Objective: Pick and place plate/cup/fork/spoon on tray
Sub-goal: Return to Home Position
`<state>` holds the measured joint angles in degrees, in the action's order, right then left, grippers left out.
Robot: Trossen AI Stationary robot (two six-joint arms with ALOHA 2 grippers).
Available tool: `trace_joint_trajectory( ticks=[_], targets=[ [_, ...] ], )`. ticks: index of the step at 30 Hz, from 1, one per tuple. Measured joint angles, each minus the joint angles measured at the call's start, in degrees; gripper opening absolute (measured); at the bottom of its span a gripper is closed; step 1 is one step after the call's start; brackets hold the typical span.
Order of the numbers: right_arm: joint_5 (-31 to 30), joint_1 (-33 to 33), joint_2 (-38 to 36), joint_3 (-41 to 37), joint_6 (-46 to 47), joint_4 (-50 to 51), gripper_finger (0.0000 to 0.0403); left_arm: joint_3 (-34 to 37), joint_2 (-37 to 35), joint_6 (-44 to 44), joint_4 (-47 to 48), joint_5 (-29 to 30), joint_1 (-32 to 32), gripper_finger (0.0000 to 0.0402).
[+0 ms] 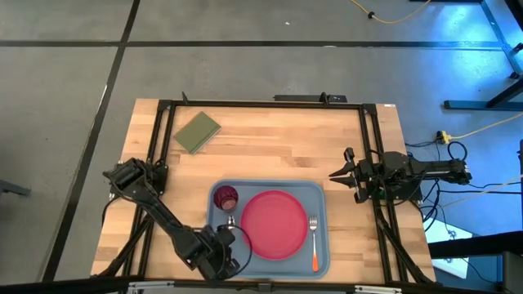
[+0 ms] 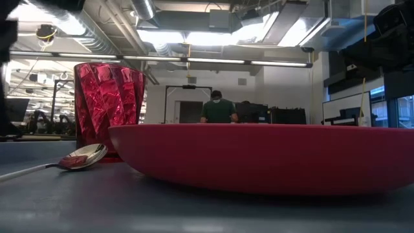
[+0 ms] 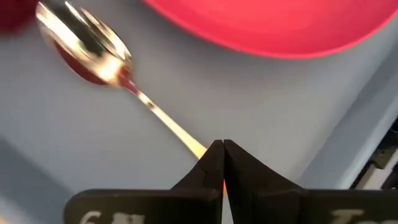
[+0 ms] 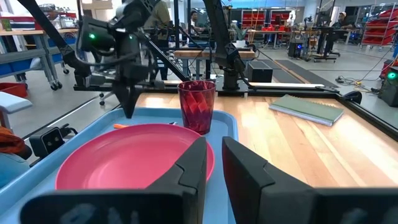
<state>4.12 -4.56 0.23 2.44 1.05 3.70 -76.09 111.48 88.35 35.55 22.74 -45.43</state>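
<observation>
The light blue tray [image 1: 320, 193] lies at the table's near middle. On it lie the pink-red plate [image 1: 274, 223], the dark red cup [image 1: 225, 197] standing upright at the plate's far left, and the fork [image 1: 314, 241] at the plate's right. My left gripper [image 1: 231, 242] is over the tray's near left part, shut on the spoon [image 3: 84, 40]. My right gripper [image 1: 343, 173] is open and empty, beyond the tray's far right corner. My left gripper pinches the spoon's orange handle [image 3: 222, 184] between its two fingertips, which lie across the handle. The gripper hides most of the orange part. The silver bowl [image 2: 84, 155] lies on the tray floor beside the cup, pointing away from the fingers.
An olive-green flat notebook [image 1: 197, 131] lies at the table's far left. Black frame rails [image 1: 261, 104] run along the far, left and right sides of the table. A person [image 2: 218, 107] stands far back in the room.
</observation>
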Motion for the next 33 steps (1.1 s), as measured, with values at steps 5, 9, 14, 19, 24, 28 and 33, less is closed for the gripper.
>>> trace_joint_trajectory(
  ticks=[5,9,14,19,24,28,33],
  targets=[
    [0.01,0.0,0.0,0.0,-0.01,-0.02,0.0057,-7.59,0.0,-6.46,12.56,1.75,-0.27,0.0001],
    [0.02,0.02,0.0,0.0,-0.01,0.0,0.0057,-15.64,-0.02,-18.64,20.1,3.75,-1.77,0.0001],
    [0.02,0.0,0.02,0.0,-0.01,-0.02,0.0057,-25.38,-0.09,-33.14,27.24,8.26,-4.58,0.0001],
    [0.02,0.0,0.0,0.0,-0.01,-0.01,0.0057,-32.06,-0.15,-45.58,31.16,2.21,-5.59,0.0001],
    [0.0,0.0,0.01,0.0,-0.01,0.0,0.0057,-33.7,-0.22,-46.71,26.14,2.84,-7.32,0.0001],
    [0.0,0.0,0.01,0.0,-0.01,-0.01,0.0057,-33.7,-0.28,-57.49,25.45,-1.07,-8.03,0.0002],
    [0.02,0.01,0.0,0.0,-0.01,-0.01,0.0057,-32.27,-4.77,-60.42,24.4,-0.83,-9.18,0.0001]
  ],
)
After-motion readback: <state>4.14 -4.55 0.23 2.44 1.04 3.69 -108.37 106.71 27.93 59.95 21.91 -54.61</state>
